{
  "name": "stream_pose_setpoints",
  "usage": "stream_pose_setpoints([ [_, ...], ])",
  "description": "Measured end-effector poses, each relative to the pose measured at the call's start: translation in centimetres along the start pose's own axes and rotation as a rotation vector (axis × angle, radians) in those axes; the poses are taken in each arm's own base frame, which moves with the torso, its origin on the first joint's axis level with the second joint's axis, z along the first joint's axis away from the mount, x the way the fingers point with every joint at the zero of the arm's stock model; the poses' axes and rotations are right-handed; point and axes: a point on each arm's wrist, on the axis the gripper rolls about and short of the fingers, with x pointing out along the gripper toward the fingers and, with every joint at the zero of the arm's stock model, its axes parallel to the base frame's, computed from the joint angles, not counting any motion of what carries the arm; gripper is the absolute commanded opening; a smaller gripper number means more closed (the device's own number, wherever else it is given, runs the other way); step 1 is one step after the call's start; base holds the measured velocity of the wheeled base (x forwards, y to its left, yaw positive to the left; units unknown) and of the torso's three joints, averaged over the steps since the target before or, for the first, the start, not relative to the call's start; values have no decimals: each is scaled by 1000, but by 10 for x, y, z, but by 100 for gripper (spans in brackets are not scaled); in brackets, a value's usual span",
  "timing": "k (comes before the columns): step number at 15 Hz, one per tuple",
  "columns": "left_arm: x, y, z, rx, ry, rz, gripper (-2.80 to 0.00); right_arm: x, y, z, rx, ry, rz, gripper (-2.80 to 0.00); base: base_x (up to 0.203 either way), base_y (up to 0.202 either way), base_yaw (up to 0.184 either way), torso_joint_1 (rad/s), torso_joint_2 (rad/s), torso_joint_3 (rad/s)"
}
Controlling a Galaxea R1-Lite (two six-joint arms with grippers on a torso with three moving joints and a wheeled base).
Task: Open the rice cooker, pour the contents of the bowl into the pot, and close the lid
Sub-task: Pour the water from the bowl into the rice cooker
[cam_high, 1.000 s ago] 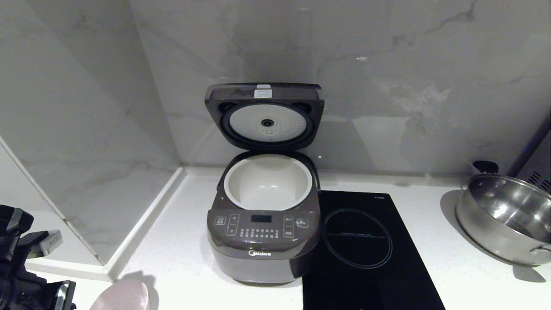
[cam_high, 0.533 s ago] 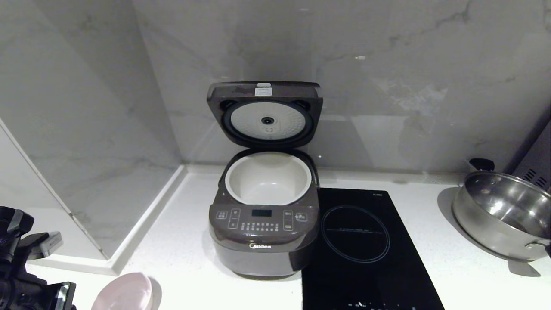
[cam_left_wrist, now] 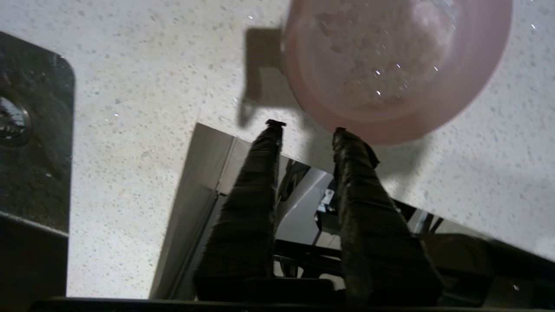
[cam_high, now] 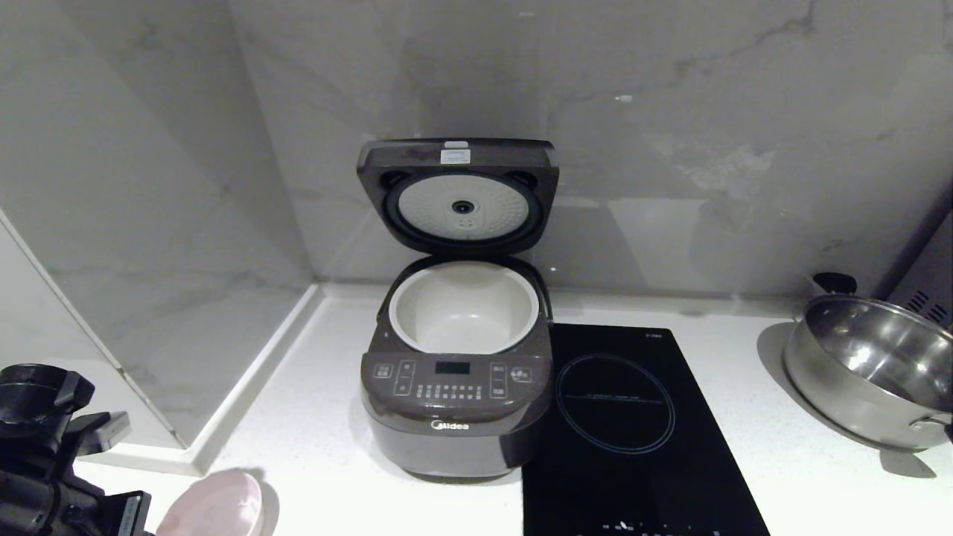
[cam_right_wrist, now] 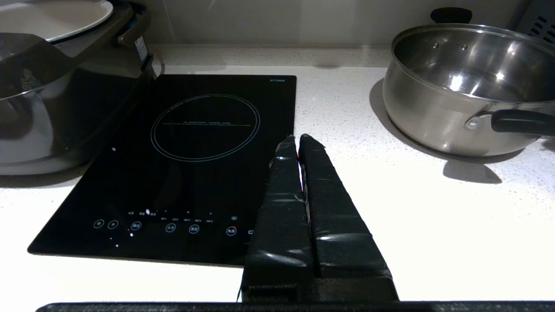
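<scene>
Head view has the rice cooker [cam_high: 456, 387] at the back-middle of the table [cam_high: 744, 476], lid [cam_high: 458, 195] already flipped up, pot [cam_high: 463, 307] looking empty. So opening's done; pouring and closing are left. The bowl [cam_left_wrist: 396, 65] sits near the front left edge with its whitish contents [cam_left_wrist: 377, 52] inside. Left gripper [cam_left_wrist: 305, 126] hovers right by its rim, jaws partly apart, holding nothing. Right gripper [cam_right_wrist: 298, 138] is parked near the hob [cam_right_wrist: 173, 164], jaws pressed together, empty.

kitchen: white speckled counter [cam_high: 313, 417], marble-look wall [cam_high: 670, 149], induction hob [cam_high: 633, 432], steel pan [cam_high: 871, 372], rice cooker [cam_high: 454, 417].
</scene>
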Motion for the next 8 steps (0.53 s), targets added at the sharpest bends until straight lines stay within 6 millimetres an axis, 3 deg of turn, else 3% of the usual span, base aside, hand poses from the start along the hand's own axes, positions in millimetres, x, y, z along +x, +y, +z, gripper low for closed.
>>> stream_pose_setpoints([
  [8, 18, -3, 7, -87, 63, -9, 0, 0, 0, 0, 0, 0, 0, -280, 0, 0, 0, 0, 0, 0],
])
